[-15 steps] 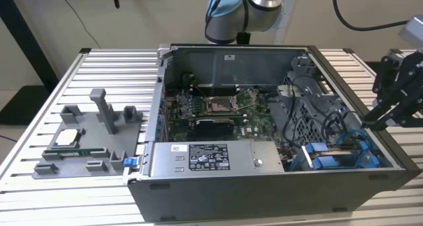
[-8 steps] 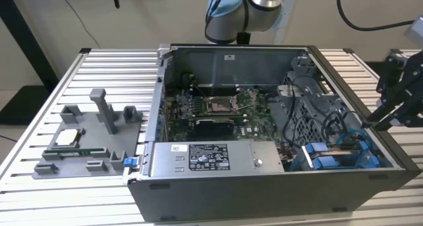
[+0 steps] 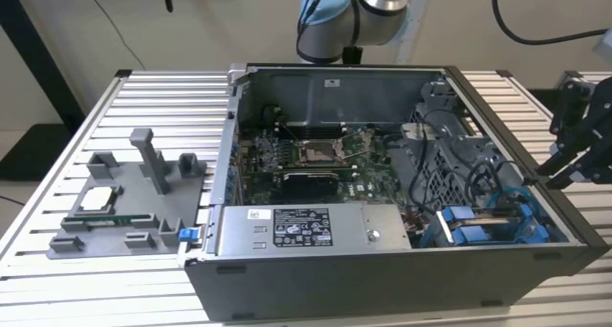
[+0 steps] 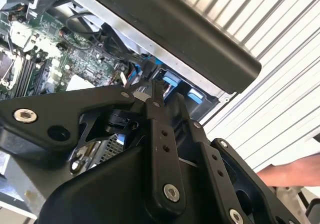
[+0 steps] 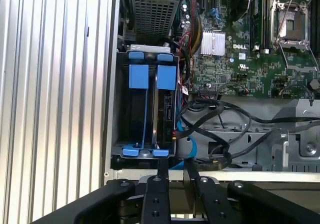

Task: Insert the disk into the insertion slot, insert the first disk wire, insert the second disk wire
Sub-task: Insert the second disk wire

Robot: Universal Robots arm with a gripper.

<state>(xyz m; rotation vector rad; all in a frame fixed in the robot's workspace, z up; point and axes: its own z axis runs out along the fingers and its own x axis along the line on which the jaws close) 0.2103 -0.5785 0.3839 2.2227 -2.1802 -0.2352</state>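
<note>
Disk (image 5: 166, 78) looks seated edge-on in the insertion slot (image 5: 148, 48), just beside a 2nd blue carrier (image 5: 139, 76). Gripper (image 5: 176, 168) hangs just outside the case rim by that bay, jaws a narrow gap apart, nothing btwn them. Disk prob. stiff, dense, shock-sensitive: hold by carrier frame, not connector. Loose black wires (image 5: 215, 115) lie nearby. Power supply (image 3: 306, 228) has a white printed label w/ barcode; disk's own label hidden.

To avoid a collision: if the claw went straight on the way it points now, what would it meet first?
Probably the open grey metal computer case's near wall edge, right before the black claw; if it passes over that, the grey sheet-metal drive bay with blue plastic fittings. Depth is unclear.
</note>
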